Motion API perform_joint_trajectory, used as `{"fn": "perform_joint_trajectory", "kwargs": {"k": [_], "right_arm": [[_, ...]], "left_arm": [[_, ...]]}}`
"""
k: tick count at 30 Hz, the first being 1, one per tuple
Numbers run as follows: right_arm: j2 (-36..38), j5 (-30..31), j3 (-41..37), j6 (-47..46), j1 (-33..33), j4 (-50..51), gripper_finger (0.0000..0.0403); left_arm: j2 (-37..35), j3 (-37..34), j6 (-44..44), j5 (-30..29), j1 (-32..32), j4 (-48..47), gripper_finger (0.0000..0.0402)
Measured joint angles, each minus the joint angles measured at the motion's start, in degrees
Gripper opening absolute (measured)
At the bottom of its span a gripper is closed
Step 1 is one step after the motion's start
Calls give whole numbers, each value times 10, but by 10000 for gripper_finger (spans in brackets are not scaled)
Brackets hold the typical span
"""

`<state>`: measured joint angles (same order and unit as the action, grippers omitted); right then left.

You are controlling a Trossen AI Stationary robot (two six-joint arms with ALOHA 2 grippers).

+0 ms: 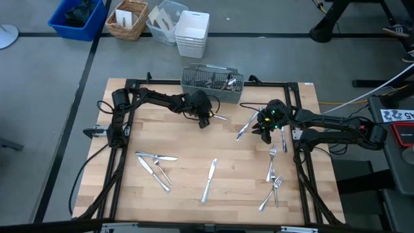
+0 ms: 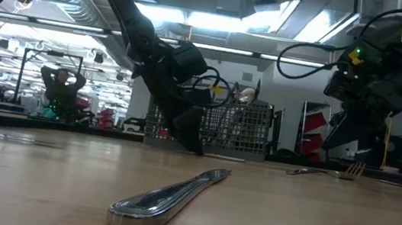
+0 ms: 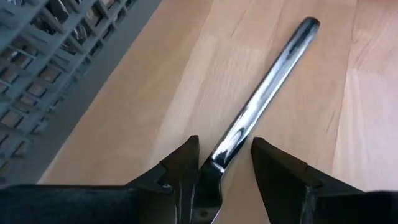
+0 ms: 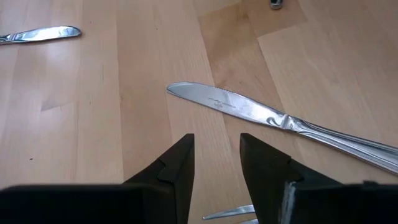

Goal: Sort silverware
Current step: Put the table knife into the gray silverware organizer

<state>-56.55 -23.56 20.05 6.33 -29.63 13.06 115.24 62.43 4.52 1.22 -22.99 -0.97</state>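
Left gripper (image 1: pixel 204 120) lowered to the table (image 1: pixel 187 162) just in front of the wire-mesh caddy (image 1: pixel 212 80) at the far edge; fingers (image 3: pixel 180 171) set astride the neck of a utensil (image 3: pixel 261 99), its handle extending away across the wood; firm clamping not discernible, utensil lying on the table. Right gripper (image 1: pixel 264 129) held near the right edge, jaws parted and empty, above a table knife (image 4: pixel 273 118) lying flat. Remaining silverware scattered over the table: forks (image 1: pixel 273 175) grouped toward the near right corner, a single knife (image 1: pixel 209 180) near the middle of the near edge, several pieces (image 1: pixel 155 167) toward the near left. Some pieces standing upright in the caddy. Seated person (image 2: pixel 60 87) visible in the room beyond.
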Motion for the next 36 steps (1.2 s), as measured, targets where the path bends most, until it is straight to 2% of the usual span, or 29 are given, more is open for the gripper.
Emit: {"fn": "perform_joint_trajectory", "kwargs": {"k": [10, 23, 30, 36], "right_arm": [[0, 0, 0, 2, 0, 0, 131], [0, 1, 0, 15, 0, -4, 131], [0, 0, 0, 15, 0, -17, 131], [0, 0, 0, 15, 0, -28, 131]], "left_arm": [[-10, 0, 4, 6, -1, -62, 134], [-49, -2, 18, -3, 0, -189, 50], [-69, -1, 35, -6, 0, -302, 45], [-104, -5, 63, -35, 1, -438, 48]]}}
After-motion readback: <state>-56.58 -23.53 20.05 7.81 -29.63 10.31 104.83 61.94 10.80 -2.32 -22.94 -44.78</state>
